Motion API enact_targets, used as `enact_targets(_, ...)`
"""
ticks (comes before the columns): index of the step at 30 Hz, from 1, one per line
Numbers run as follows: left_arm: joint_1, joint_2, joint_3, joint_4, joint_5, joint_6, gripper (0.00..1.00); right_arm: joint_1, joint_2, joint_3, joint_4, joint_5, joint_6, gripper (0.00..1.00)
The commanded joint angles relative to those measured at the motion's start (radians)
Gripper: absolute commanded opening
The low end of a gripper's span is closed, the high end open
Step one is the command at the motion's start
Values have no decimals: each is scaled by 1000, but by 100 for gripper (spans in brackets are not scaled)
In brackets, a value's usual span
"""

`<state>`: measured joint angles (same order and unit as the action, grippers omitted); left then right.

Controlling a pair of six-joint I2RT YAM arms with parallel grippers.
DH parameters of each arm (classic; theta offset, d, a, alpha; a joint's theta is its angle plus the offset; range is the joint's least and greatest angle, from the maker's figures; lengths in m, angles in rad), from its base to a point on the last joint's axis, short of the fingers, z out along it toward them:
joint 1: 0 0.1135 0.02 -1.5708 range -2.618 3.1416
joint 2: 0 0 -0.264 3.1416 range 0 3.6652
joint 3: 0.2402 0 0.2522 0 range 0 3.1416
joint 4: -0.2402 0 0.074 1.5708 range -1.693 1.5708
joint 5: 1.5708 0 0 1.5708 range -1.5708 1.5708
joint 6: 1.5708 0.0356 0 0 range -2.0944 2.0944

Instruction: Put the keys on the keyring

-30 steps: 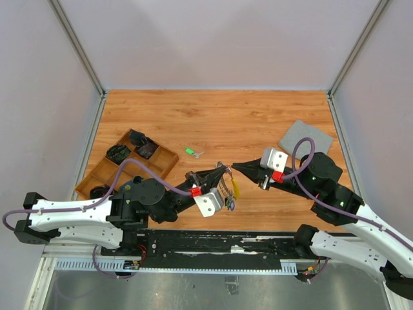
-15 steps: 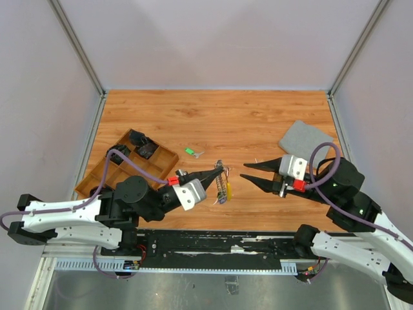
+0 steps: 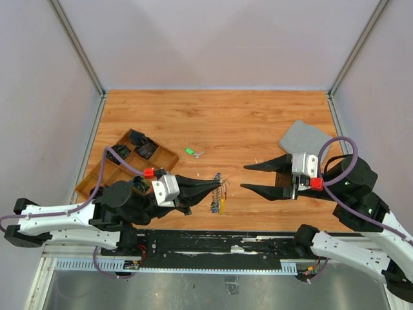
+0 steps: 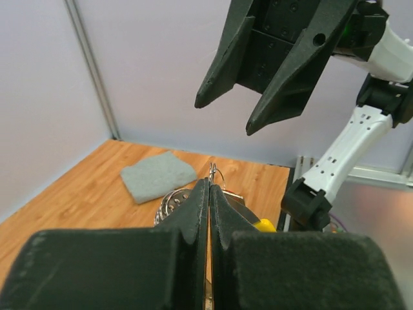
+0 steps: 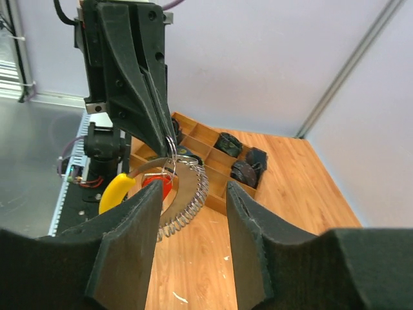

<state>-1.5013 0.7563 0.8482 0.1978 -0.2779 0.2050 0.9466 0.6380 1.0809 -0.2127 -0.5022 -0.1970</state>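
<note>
My left gripper (image 3: 218,183) is shut on the keyring (image 4: 216,173), a thin silver ring that pokes out past its closed fingertips. Below the ring hang a coiled silver chain (image 5: 190,200), a yellow-headed key (image 5: 116,192) and a red-headed key (image 5: 158,185); from above they show as a small bunch (image 3: 219,201). My right gripper (image 3: 244,177) stands open a short way to the right of the ring, touching nothing, with the bunch in line with its gap (image 5: 192,194). One green-headed key (image 3: 190,152) lies loose on the wooden table, behind the left gripper.
A wooden compartment tray (image 3: 103,173) holding dark objects sits at the left, beside the left arm. A grey cloth square (image 3: 305,137) lies at the back right, near the right arm. Grey walls close in the table on three sides.
The right gripper has opened and drawn back to the right, away from the left fingertips it was meeting. The left arm has pulled back slightly to the left, still holding the keyring.
</note>
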Motion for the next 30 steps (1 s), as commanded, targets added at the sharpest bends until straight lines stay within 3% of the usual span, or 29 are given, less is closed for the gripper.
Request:
enact_targets(1,-8,-36,-12,104,41,-75,1,-12,33,41,23,-94,95,46)
enact_targets(16,-8,-8,26,71,81,-52,1,-12,81,-40,223,-179,259,47)
enact_targets(30,-8,2,39,93,126,-48,1,-12,91,-58,190,-205,266,32)
